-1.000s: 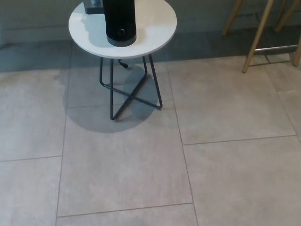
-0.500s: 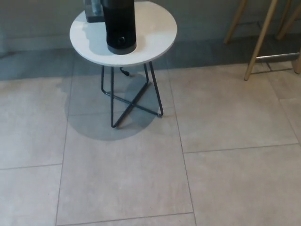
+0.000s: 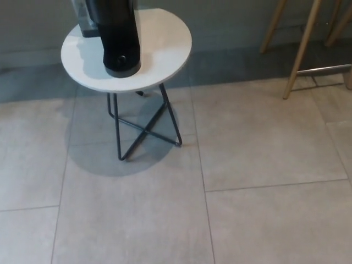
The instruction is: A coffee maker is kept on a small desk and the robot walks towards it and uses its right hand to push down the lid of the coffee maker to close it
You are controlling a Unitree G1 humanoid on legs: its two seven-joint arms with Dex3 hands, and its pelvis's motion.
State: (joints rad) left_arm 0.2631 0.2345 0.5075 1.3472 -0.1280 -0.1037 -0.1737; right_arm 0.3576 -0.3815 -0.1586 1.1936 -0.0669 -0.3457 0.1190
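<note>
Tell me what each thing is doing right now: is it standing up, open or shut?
Round white table with black wire legs: standing on the tiled floor.
Black cylinder-shaped coffee maker: upright on that table; top cut off, lid unseen.
Wooden stool legs: standing, upper right.
Robot's hands: not in view.

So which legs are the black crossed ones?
The thin wire legs under the round white table holding the coffee maker. The legs at top right are pale wood.
</note>
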